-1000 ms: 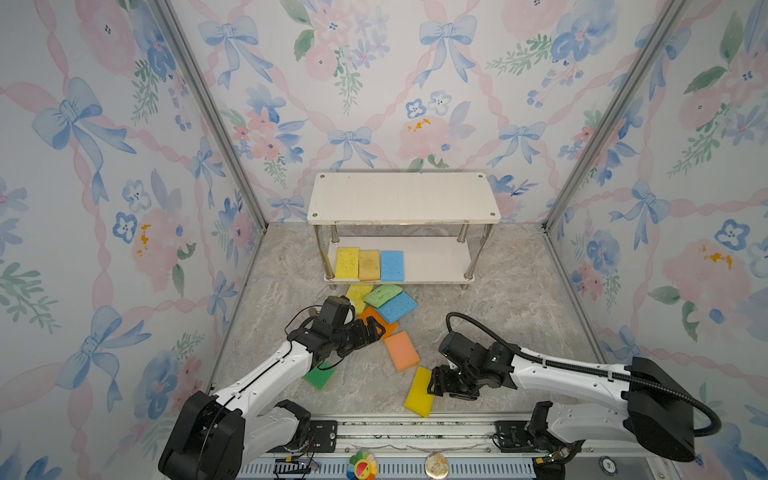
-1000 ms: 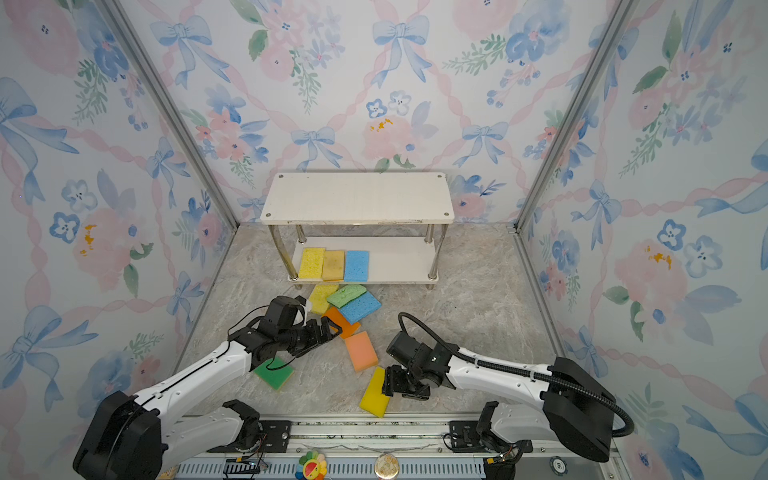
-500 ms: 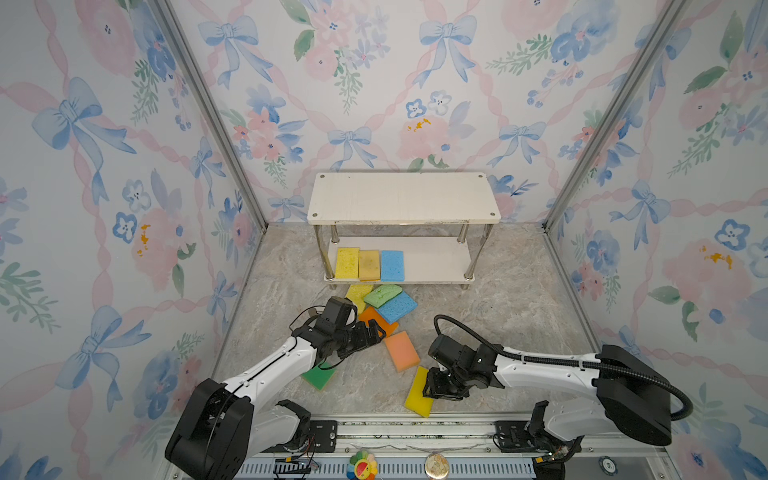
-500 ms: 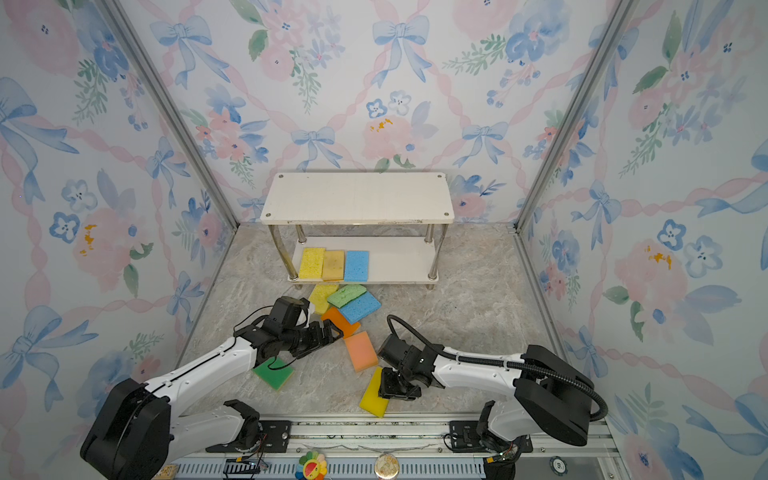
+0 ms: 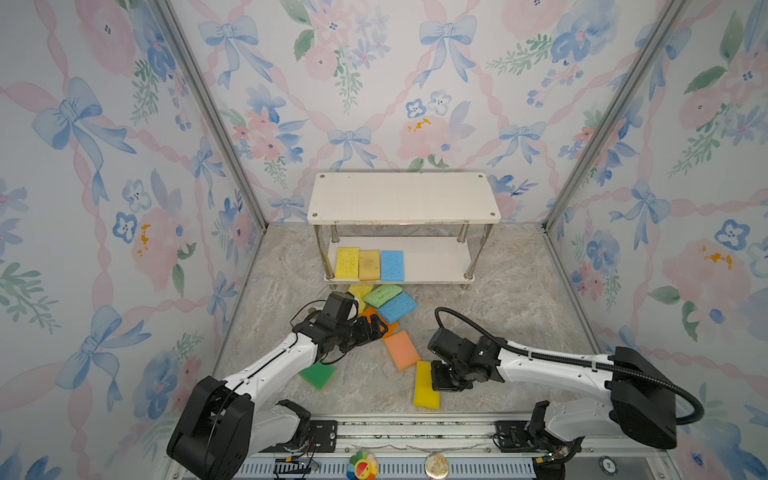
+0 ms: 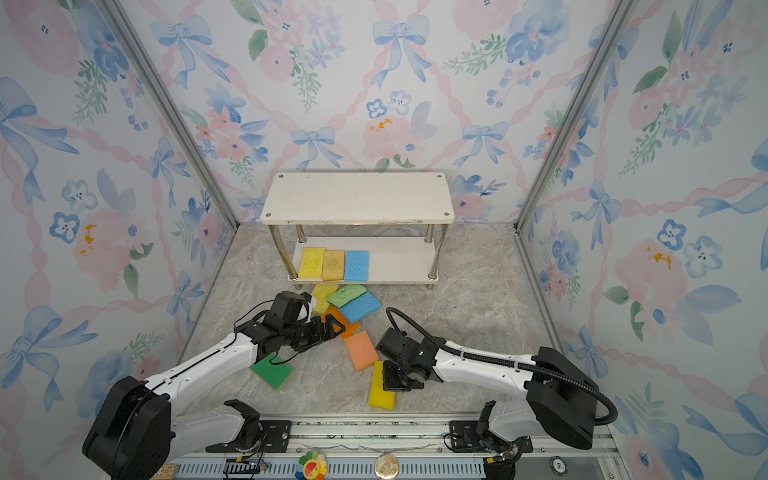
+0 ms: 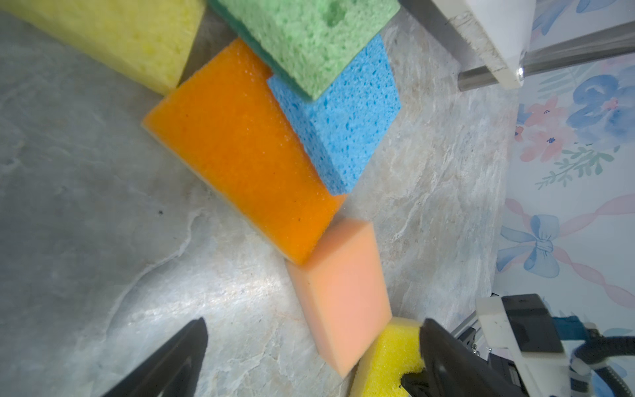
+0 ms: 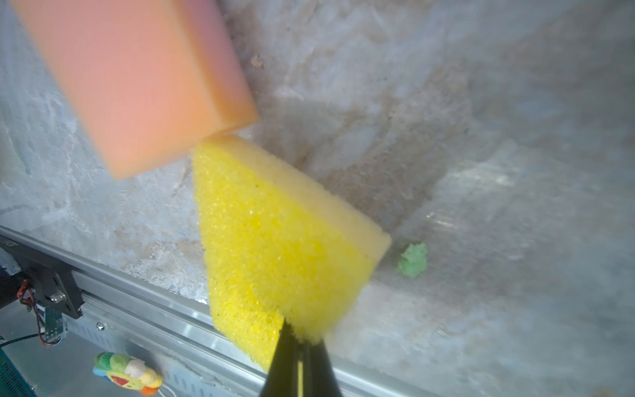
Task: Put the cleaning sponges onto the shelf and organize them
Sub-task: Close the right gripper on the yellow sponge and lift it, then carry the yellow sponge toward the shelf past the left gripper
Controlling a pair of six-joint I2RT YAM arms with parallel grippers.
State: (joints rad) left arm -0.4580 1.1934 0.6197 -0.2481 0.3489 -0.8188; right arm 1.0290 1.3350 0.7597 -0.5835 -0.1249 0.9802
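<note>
The right tool (image 8: pixel 297 338) pinches the yellow sponge (image 8: pixel 275 233) at its edge only, so foam may slip out on lifting; left tool (image 5: pixel 372 328) stands spread.

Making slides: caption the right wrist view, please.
Right gripper shut on a yellow sponge edge, peach sponge beside it.

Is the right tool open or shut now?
Shut. In the right wrist view the right tool has its black fingers together, pinching the edge of the bright yellow foam sponge.
</note>
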